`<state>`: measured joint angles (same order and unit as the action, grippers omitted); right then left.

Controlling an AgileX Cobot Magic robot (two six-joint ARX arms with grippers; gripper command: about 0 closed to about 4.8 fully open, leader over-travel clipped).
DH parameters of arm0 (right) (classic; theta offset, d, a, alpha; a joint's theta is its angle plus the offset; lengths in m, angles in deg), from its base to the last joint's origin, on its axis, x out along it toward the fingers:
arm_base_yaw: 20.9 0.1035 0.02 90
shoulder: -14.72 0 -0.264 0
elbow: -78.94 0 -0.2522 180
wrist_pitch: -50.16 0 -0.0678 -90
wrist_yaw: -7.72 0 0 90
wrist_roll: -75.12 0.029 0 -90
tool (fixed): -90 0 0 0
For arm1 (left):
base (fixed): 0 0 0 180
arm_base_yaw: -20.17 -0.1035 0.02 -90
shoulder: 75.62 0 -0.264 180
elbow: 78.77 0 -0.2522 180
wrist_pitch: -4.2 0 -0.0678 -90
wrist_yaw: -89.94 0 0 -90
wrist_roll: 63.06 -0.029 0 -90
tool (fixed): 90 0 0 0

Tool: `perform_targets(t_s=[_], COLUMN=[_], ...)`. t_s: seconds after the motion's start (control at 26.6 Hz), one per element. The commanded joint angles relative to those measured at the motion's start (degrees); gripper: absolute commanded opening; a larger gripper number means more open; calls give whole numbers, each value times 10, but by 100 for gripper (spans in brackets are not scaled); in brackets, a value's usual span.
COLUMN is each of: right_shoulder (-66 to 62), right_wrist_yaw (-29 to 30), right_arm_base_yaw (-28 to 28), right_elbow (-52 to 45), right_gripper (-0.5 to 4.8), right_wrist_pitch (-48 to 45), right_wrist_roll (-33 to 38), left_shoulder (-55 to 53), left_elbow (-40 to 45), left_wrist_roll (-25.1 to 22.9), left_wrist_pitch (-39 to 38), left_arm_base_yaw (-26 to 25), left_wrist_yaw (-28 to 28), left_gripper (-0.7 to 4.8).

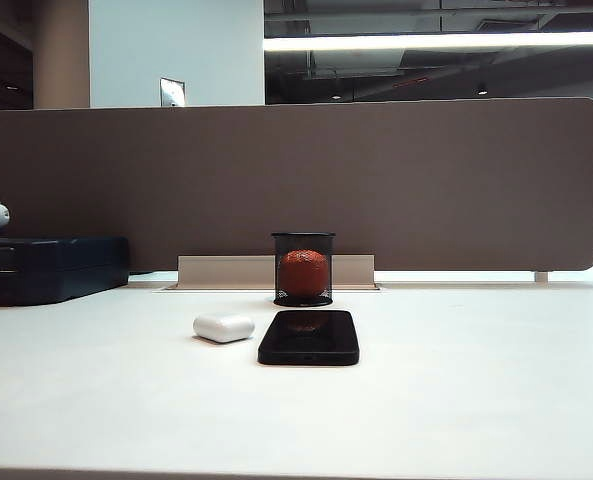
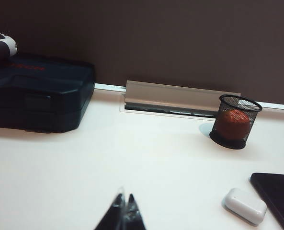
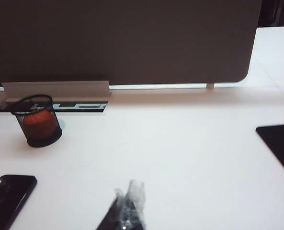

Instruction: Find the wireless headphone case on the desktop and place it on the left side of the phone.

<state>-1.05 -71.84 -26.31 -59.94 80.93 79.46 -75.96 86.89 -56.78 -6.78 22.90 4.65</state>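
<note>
The white wireless headphone case lies on the desktop, just left of the black phone and close to its edge. Neither arm shows in the exterior view. In the left wrist view my left gripper is shut and empty above bare desktop, well short of the case. In the right wrist view my right gripper is shut with nothing in it, over bare desktop to the right of the phone.
A black mesh cup with an orange ball stands behind the phone. A dark blue boxy case sits at the back left. A brown-grey partition panel closes the back edge. A dark flat thing lies at far right.
</note>
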Motion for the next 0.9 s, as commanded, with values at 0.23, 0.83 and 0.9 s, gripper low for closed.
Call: perform_targets(t_s=[0.23, 0.83, 0.9], right_shoulder=[149, 159, 159], right_wrist_yaw=[-3, -31, -31], right_arm_base_yaw=[2, 2, 2], right_elbow=[-132, -247, -259], right_gripper=[-5, -5, -5], right_wrist_pitch=[-66, -180, -189], right_wrist_roll=[17, -1, -5], left_shoulder=[0, 0, 0], left_elbow=[-1, 0, 0], left_wrist_roll=[2, -41, -54], left_wrist_pitch=[53, 59, 54], left_arm_base_yaw=[1, 1, 1], left_wrist_yaw=[-2, -9, -9], left_gripper=[-6, -6, -6])
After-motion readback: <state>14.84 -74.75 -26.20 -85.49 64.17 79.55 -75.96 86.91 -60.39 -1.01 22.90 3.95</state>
